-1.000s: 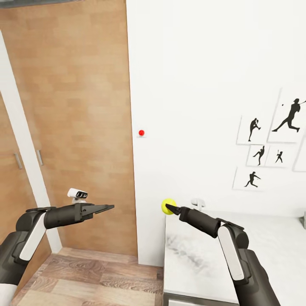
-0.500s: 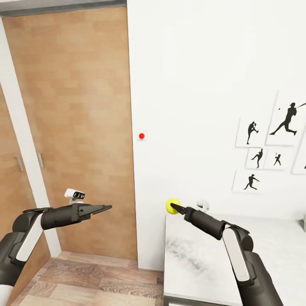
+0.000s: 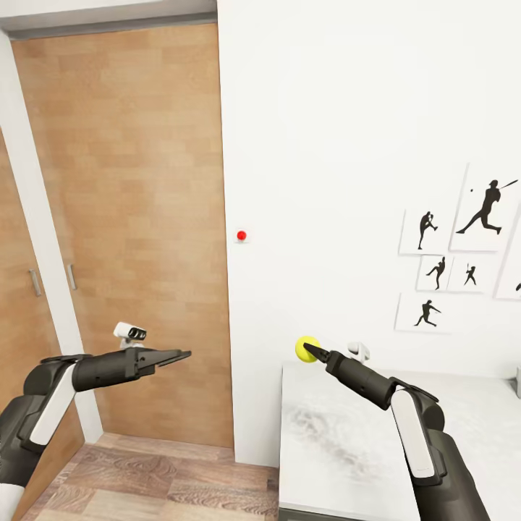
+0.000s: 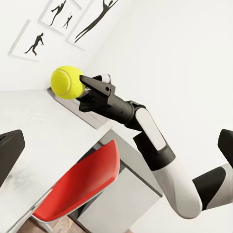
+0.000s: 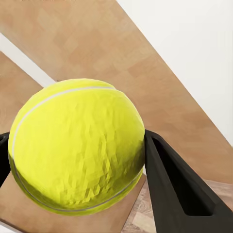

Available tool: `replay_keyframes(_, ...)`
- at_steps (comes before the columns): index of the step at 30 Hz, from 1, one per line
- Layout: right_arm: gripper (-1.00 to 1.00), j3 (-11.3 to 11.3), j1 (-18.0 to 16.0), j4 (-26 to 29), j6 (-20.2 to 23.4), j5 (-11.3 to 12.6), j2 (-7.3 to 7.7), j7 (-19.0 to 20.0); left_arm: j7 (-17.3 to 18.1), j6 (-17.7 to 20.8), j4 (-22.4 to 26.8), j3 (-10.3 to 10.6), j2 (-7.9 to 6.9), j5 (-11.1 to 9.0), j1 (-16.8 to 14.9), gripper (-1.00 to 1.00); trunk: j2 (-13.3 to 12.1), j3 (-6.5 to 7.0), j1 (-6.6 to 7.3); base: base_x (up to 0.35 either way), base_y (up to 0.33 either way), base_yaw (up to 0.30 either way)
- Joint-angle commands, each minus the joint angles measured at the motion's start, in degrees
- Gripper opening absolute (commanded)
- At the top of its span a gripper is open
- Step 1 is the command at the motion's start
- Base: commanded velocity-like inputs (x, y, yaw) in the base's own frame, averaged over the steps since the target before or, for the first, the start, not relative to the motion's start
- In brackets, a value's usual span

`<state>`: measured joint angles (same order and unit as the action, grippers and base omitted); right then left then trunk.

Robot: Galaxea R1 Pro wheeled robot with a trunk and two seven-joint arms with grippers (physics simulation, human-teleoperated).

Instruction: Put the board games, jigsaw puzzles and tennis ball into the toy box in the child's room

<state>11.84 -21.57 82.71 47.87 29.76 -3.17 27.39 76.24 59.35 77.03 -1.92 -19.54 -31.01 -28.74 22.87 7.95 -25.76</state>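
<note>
Rightward and slightly up, the right gripper (image 3: 312,351) has carried the fuzzy yellow tennis ball (image 3: 305,349), jaws clamped on it, above the white marbled tabletop's (image 3: 340,449) far-left corner. Left gripper (image 3: 181,354) hangs empty, jaws wide open. Judging by this, the ball awaits boxing; other toys are unseen.

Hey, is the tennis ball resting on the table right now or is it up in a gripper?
In a gripper: the tennis ball is pinched by the right gripper, raised above the white table.
</note>
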Motion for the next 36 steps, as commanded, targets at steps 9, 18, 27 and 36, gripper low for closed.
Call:
replay_keyframes(9,-1.00,0.2,0.0,-0.2,0.5,0.3,-0.27,-0.1,0.1,0.6,1.1,-0.1,-0.16,-0.2,-0.4,1.00,0.0,-0.22,-0.02,-0.093,0.000,-0.019)
replay_keyframes(18,-1.00,0.3,0.0,-0.3,0.4,0.3,-0.37,-0.2,0.1,0.6,2.3,-0.1,-0.03,-0.4,-0.4,1.00,0.0,-0.94,-0.02,-0.075,0.000,-0.096)
replay_keyframes(27,-1.00,0.3,0.0,-0.4,0.5,0.3,-0.35,-0.2,0.1,0.6,2.4,-0.1,0.03,-0.4,-0.5,1.00,0.0,-1.70,-0.02,-0.002,0.000,-0.103)
replay_keyframes(36,-1.00,0.2,0.0,-0.3,0.2,0.2,-0.47,-0.2,0.1,0.6,2.4,-0.1,0.10,-0.3,-0.4,1.00,0.0,-2.25,-0.02,0.000,0.000,-0.086)
